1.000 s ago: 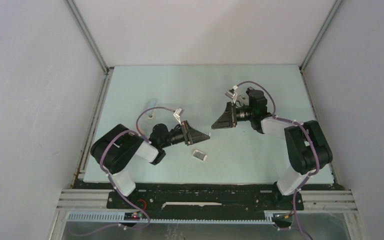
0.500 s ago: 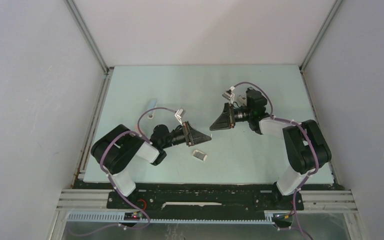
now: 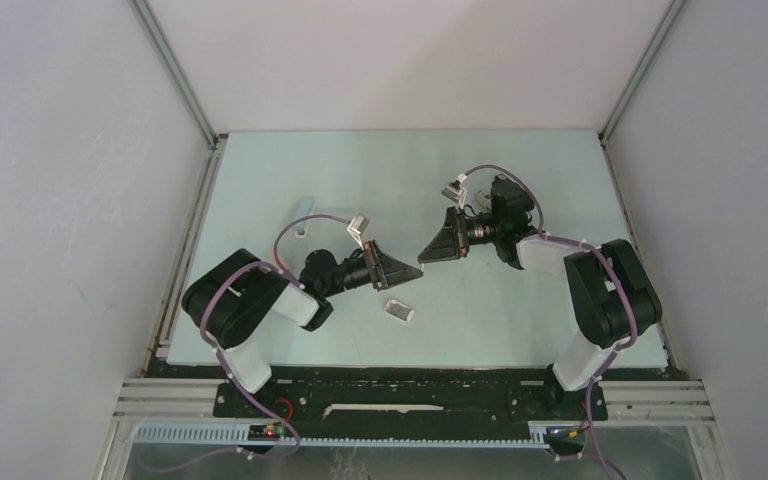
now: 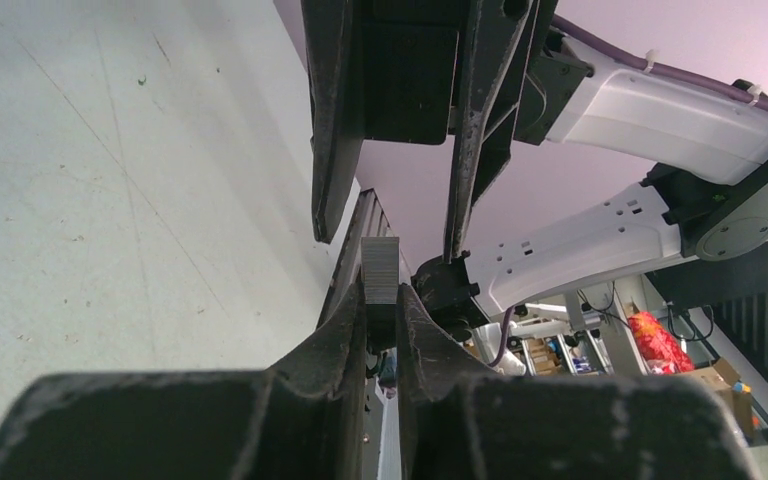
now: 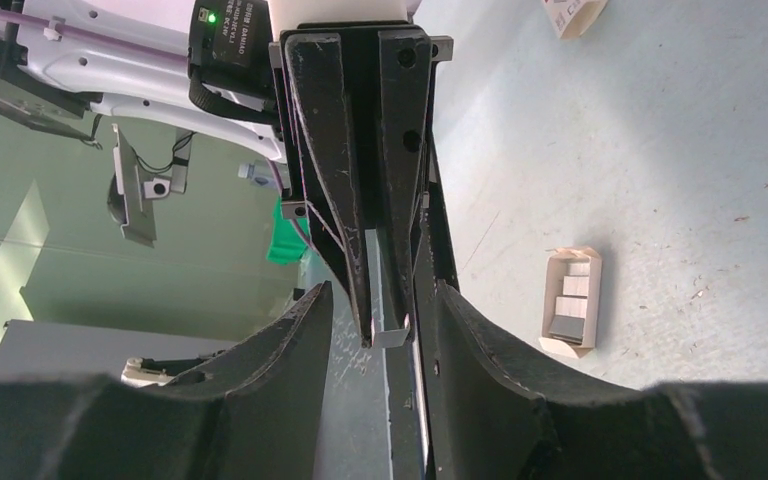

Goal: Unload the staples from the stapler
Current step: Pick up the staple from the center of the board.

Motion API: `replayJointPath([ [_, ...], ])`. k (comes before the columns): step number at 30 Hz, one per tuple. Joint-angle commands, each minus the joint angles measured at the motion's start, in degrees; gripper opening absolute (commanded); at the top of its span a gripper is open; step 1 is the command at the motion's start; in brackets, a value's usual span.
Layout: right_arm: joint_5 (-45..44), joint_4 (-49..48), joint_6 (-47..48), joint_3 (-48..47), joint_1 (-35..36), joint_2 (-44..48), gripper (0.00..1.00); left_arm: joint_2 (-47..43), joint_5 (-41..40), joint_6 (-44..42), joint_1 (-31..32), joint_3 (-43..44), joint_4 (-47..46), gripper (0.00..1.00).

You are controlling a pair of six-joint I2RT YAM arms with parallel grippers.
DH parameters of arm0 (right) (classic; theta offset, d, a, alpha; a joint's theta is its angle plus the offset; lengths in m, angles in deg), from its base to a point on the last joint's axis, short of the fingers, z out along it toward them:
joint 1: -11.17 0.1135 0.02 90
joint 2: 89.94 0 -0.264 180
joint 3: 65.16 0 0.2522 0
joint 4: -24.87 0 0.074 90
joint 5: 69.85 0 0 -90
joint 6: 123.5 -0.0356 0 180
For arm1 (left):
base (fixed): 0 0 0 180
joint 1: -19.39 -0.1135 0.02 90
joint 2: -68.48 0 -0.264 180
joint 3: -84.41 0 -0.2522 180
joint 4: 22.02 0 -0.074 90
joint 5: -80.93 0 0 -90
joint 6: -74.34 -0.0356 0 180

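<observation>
Staples (image 4: 380, 270) in left fingers (image 4: 332, 345), box (image 5: 572, 256) — more inside

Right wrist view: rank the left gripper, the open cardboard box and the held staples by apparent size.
1. left gripper, though nearness may inflate it
2. open cardboard box
3. staples, mostly hidden in its grip

We are moving our black two-finger right gripper (image 3: 422, 257) leftward and slightly toward the near edge of the pale green table (image 3: 520, 320). Its tip is drawing closer to the tip of our black two-finger left gripper (image 3: 415, 272), and the gap between the two, seen from above, is shrinking to almost nothing. Our right wrist is sliding left with it, carrying the purple cable loop (image 3: 505, 170) and its white connector (image 3: 453, 187) along, and the white forearm behind is leaning slightly left.
</observation>
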Motion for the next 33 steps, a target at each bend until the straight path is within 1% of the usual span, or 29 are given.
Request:
replayJointPath([
  [1,1.3,-1.2,-0.2,-0.4,0.5,0.9,0.51,0.5,-1.0,1.3,0.1,0.9,-5.1,0.14],
  [6,1.4,-1.2,0.0,-0.4,0.6,1.6,0.48,0.8,-1.1,1.7,-0.1,0.9,-5.4,0.14],
  [13,1.4,-1.9,-0.8,-0.4,0.6,1.7,0.37,0.9,-1.1,1.7,-0.3,0.5,-5.6,0.14],
  [15,1.5,-2.0,-0.8,-0.4,0.6,1.7,0.36,1.0,-1.2,1.7,-0.4,0.4,-5.5,0.14],
  [19,1.5,-1.8,-0.7,-0.4,0.7,1.7,0.41,1.0,-1.6,2.0,-0.5,0.2,-5.6,0.14],
  [21,1.4,-1.6,-0.6,-0.4,0.7,1.8,0.42,1.0,-1.7,2.1,-0.7,0.0,-5.6,0.14],
  [30,1.3,-1.2,-0.2,-0.4,0.7,1.9,0.39,0.6,-2.1,2.7,-0.9,-0.3,-6.0,0.15],
  [33,1.3,-1.2,-0.3,-0.4,0.7,2.0,0.35,0.8,-2.1,2.9,-0.9,-0.3,-6.1,0.15],
])
